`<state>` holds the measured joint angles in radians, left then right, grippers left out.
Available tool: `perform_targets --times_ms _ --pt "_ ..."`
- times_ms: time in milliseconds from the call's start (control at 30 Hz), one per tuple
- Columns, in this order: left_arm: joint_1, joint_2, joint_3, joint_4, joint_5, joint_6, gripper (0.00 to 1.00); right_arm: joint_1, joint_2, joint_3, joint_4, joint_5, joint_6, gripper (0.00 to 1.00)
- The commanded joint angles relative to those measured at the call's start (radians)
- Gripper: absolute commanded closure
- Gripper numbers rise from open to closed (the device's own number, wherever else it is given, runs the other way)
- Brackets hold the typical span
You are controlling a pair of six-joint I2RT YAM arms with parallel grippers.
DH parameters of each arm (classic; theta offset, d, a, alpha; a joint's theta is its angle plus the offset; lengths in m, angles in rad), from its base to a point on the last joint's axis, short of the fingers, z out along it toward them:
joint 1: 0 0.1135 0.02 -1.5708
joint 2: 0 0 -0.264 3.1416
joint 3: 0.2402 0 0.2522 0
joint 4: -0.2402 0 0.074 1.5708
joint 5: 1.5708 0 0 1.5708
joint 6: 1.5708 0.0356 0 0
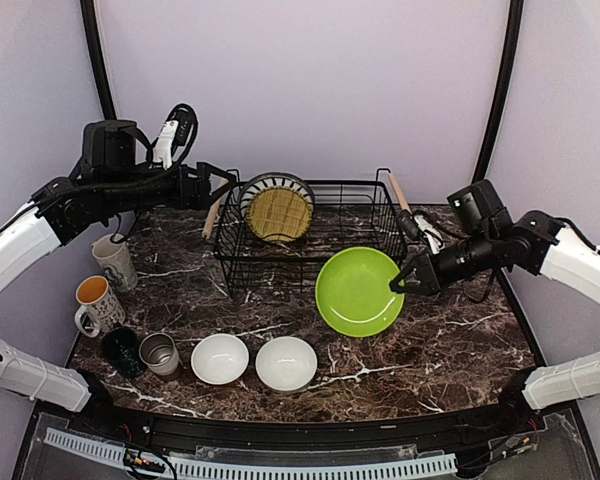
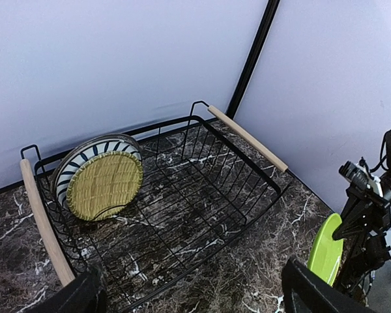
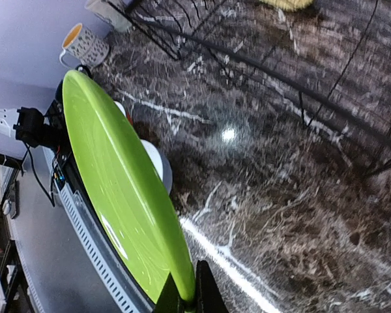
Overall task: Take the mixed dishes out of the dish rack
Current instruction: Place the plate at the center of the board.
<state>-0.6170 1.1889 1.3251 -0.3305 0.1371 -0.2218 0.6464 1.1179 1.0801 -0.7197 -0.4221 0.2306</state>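
Note:
The black wire dish rack stands at the back centre. A yellow plate leans upright in its left end, with a blue-and-white striped plate behind it; both show in the left wrist view, yellow and blue-and-white. My right gripper is shut on the rim of the lime-green plate and holds it tilted in front of the rack. In the right wrist view the plate stands edge-on between the fingers. My left gripper is open and empty, above the rack's left handle.
On the table at the left are two pale mugs, a dark green mug and a steel cup. Two white bowls sit near the front edge. Purple walls enclose the table.

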Motion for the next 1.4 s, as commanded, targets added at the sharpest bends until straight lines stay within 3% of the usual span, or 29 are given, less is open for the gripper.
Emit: perform_targets --times_ms 0,300,767,867,1100,1267,1367 --pt "0.007 0.007 -0.028 0.027 0.039 -0.040 0.07 0.004 0.020 -0.110 -0.023 -0.102 0.088 1.00" --pt "0.007 -0.004 -0.085 0.034 0.054 -0.096 0.04 0.004 0.066 -0.340 0.174 -0.174 0.242 1.00" --pt "0.007 0.003 -0.098 0.030 0.069 -0.113 0.03 0.005 0.298 -0.439 0.274 -0.125 0.287 0.99" --pt "0.007 0.011 -0.096 0.031 0.075 -0.113 0.03 0.007 0.323 -0.443 0.285 -0.100 0.293 0.90" --pt "0.007 0.016 -0.090 0.027 0.076 -0.099 0.02 0.016 0.177 -0.376 0.115 0.055 0.296 0.43" --pt "0.007 0.020 -0.072 0.014 0.055 -0.066 0.02 0.022 0.011 -0.243 0.088 0.057 0.204 0.34" --pt "0.007 0.018 -0.054 0.007 0.037 -0.048 0.02 0.022 0.008 -0.130 0.147 0.103 0.111 0.27"
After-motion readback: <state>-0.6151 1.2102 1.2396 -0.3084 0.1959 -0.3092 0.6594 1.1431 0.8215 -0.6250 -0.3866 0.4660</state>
